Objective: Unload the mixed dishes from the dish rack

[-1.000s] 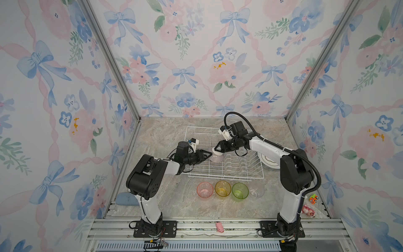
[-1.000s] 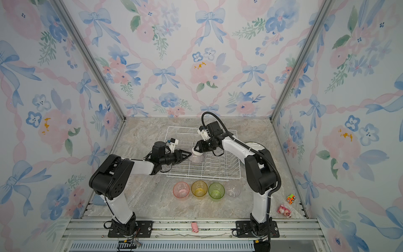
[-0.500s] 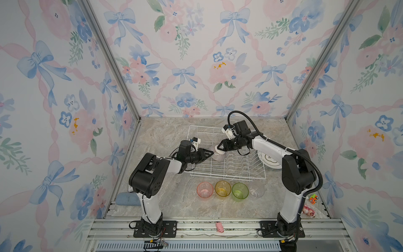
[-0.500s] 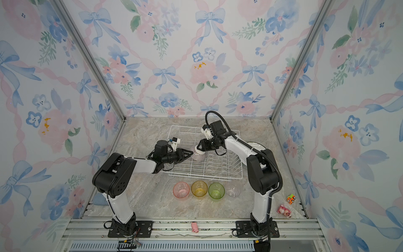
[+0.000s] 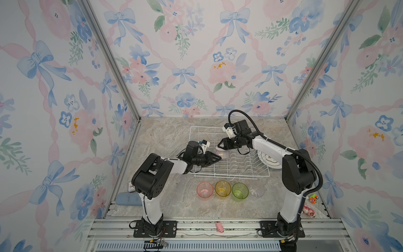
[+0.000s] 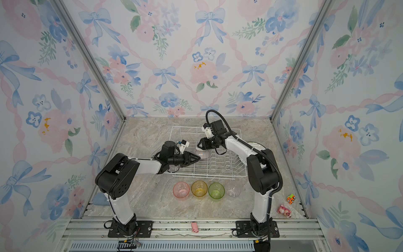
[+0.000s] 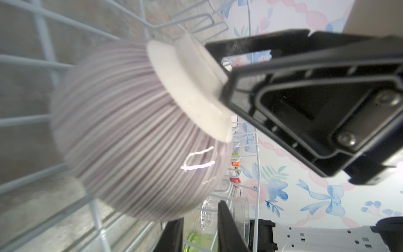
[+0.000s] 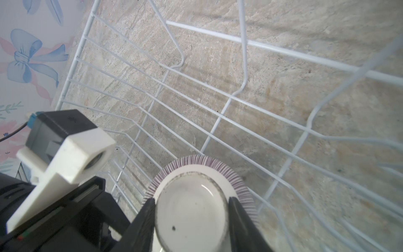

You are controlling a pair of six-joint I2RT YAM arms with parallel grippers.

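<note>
The pink-striped ribbed bowl [image 5: 224, 153] [image 6: 204, 153] hangs upside down and tilted over the left part of the white wire dish rack [image 5: 231, 174] [image 6: 207, 176]. My right gripper [image 5: 220, 145] [image 8: 192, 199] is shut on its white foot [image 8: 192, 216]. My left gripper [image 5: 219, 157] [image 7: 199, 211] sits at the bowl's [image 7: 130, 131] lower side near the rim. Its jaws stand narrowly apart, with rack wire and a green tumbler showing through the gap. Stacked white plates [image 5: 270, 160] lie on the table right of the rack. Pink [image 5: 205, 189], yellow [image 5: 222, 188], green [image 5: 239, 191] and clear [image 5: 256, 191] tumblers stand in a row in front of it.
A blue pad [image 5: 128, 199] lies at the front left by the wall. Small toys [image 5: 313, 198] [image 5: 308, 210] sit at the front right, and a pink one [image 5: 219, 227] rests on the front rail. Flowered walls close in three sides.
My left gripper has reached to the right up to the bowl, and its jaws have narrowed. The right gripper has kept its hold on the bowl's foot and barely shifted.
</note>
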